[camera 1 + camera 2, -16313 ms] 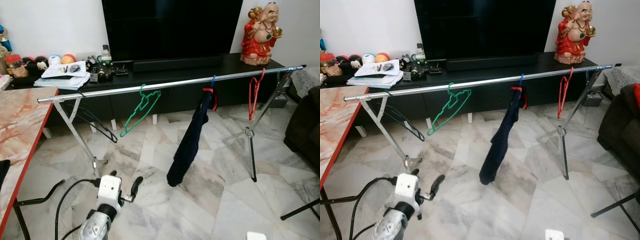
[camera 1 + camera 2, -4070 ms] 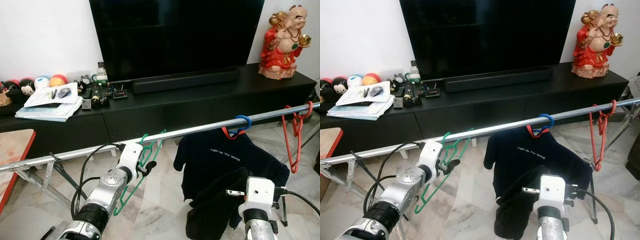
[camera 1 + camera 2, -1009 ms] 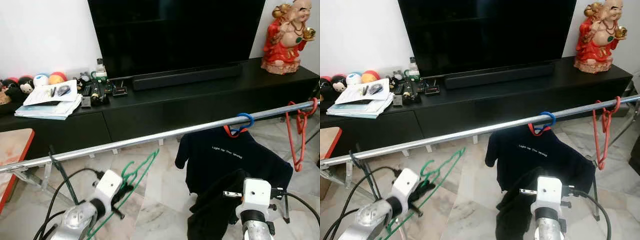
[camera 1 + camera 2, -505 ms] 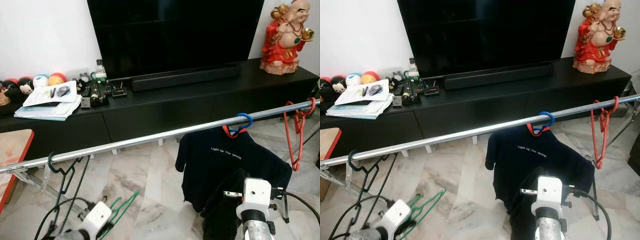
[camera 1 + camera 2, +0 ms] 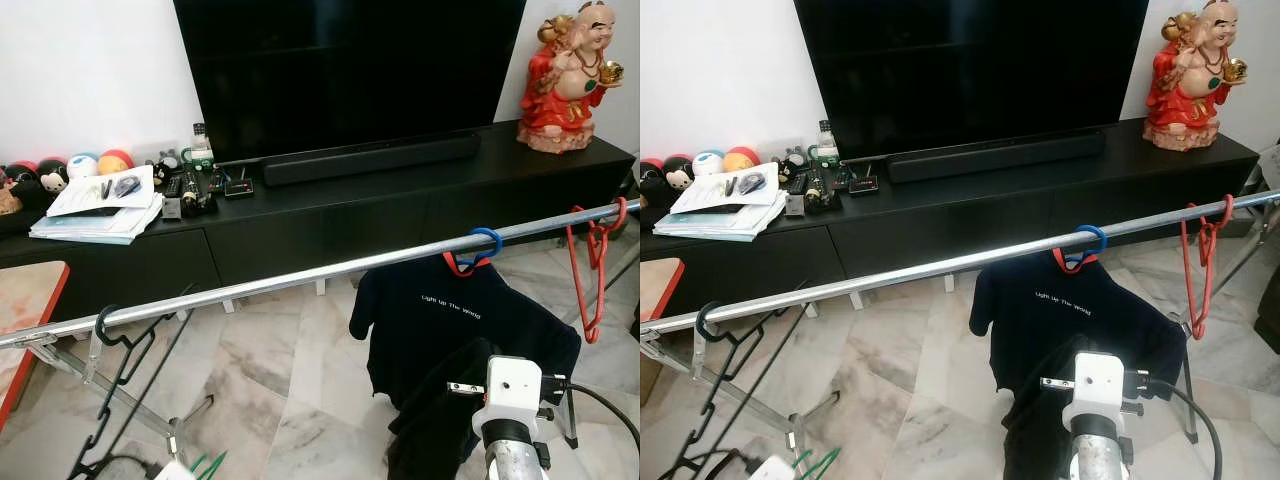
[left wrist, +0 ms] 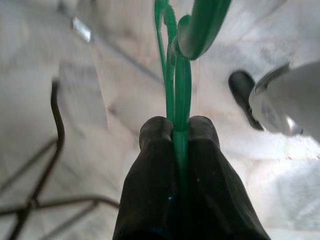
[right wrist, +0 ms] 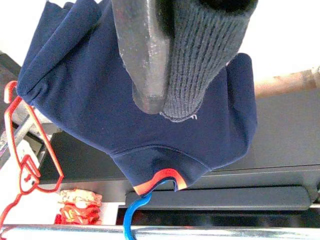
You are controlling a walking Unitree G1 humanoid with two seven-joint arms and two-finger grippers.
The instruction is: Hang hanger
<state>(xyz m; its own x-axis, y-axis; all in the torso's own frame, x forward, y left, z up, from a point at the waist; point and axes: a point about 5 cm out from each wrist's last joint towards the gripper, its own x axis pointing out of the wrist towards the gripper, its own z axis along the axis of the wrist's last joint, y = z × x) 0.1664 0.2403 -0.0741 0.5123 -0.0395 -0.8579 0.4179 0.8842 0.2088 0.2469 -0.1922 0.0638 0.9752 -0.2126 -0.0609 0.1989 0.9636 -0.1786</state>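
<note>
A green hanger (image 6: 182, 75) is off the rail and low over the marble floor, with my left gripper (image 6: 178, 127) shut on its wire. In the eye views its tips (image 5: 208, 464) poke up at the bottom edge. The silver rail (image 5: 300, 277) slants across the room. On it hang a black hanger (image 5: 110, 340), a navy T-shirt (image 5: 450, 320) on a blue hanger (image 5: 488, 238), and a red hanger (image 5: 590, 270). My right gripper (image 7: 165, 107) is shut on a separate dark garment in front of the shirt, below the rail.
The rack's metal legs (image 5: 130, 410) stand at the lower left. A table with a red edge (image 5: 25, 300) is at the far left. Behind the rail are a black TV bench (image 5: 330, 215) with papers (image 5: 100, 205) and a red statue (image 5: 570, 70).
My left arm has dropped from just under the rail towards the floor, taking the green hanger with it. The right arm has moved up and across, and the shirt now hangs spread out.
</note>
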